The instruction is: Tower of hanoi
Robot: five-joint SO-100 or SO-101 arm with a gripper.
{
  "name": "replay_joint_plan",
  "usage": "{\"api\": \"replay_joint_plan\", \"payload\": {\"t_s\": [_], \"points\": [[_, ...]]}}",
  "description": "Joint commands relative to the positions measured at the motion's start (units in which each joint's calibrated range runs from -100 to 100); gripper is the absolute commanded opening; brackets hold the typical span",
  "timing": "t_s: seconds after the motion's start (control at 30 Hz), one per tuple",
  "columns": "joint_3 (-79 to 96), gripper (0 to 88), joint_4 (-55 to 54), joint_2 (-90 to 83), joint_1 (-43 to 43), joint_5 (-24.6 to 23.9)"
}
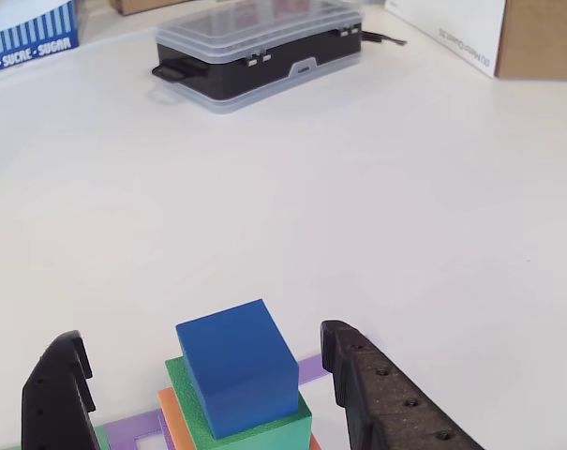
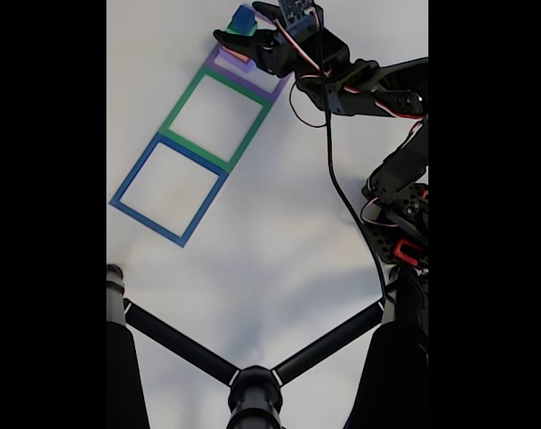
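The tower of hanoi stands stacked. A blue cube (image 1: 236, 366) tops a green block (image 1: 264, 429), and an orange block's edge (image 1: 171, 417) shows below. Purple (image 1: 311, 368) shows flat under the stack; I cannot tell block from frame. My gripper (image 1: 203, 337) is open, its black fingers (image 1: 377, 394) standing on either side of the stack without touching the cube. In the fixed view the stack (image 2: 241, 20) sits at the top edge on the purple frame (image 2: 268, 89), with my gripper (image 2: 248, 34) around it.
A green frame (image 2: 182, 109) and a blue frame (image 2: 136, 174) lie in a row beyond the purple one. A clear-lidded black case (image 1: 260, 52), a blue sugar box (image 1: 30, 33) and a cardboard box (image 1: 536, 37) stand at the table's far side. A black tripod (image 2: 252, 384) crosses the fixed view's bottom.
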Motion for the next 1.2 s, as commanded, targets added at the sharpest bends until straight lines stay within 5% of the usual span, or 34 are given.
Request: {"api": "replay_joint_plan", "payload": {"t_s": [0.0,0.57,1.17], "points": [[-1.3,25.6,-1.6,-1.2,-1.1,0.4],[2.6,13.9,-1.5,-2.8,-1.6,0.4],[-1.5,15.6,-0.3,-3.4,-1.3,0.4]]}}
